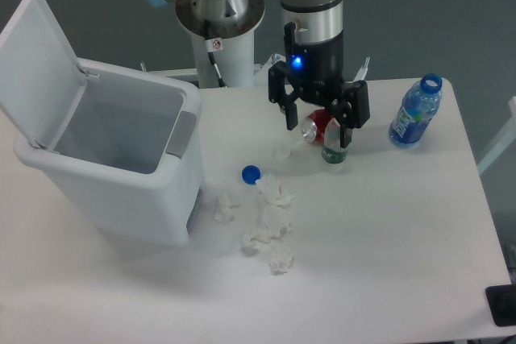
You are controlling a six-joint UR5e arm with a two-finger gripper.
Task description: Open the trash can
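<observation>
A white table (387, 239) stands before a dark grey backdrop, with the arm's white base column behind its rear edge. At the far left sits the trash can (113, 175), a large white bin set at a slight angle; its flat lid (36, 66) is swung fully up and back on its hinge, the interior is exposed and appears to hold nothing, and the grey push-button tab (181, 134) shows on the rim facing the table centre. Just right of the bin's foot lie several crumpled white tissues (270, 215), with a blue bottle cap (251, 173) near them. Further right, above the rear centre of the table, hangs the gripper (319, 128), blue indicator lit, its two fingers spread wide and nothing between them. Behind and partly masked by the right finger are a red can (316, 126) on its side and a small upright green-labelled bottle (335, 151); contact with either cannot be confirmed. At the right edge stands a capped blue water bottle (414, 114). Assessment: the opening step reads as complete, since the lid stands upright and well apart from the tool. No further press on the tab appears necessary; any next move calls only for keeping the arm clear of the raised lid so it is not knocked shut.
</observation>
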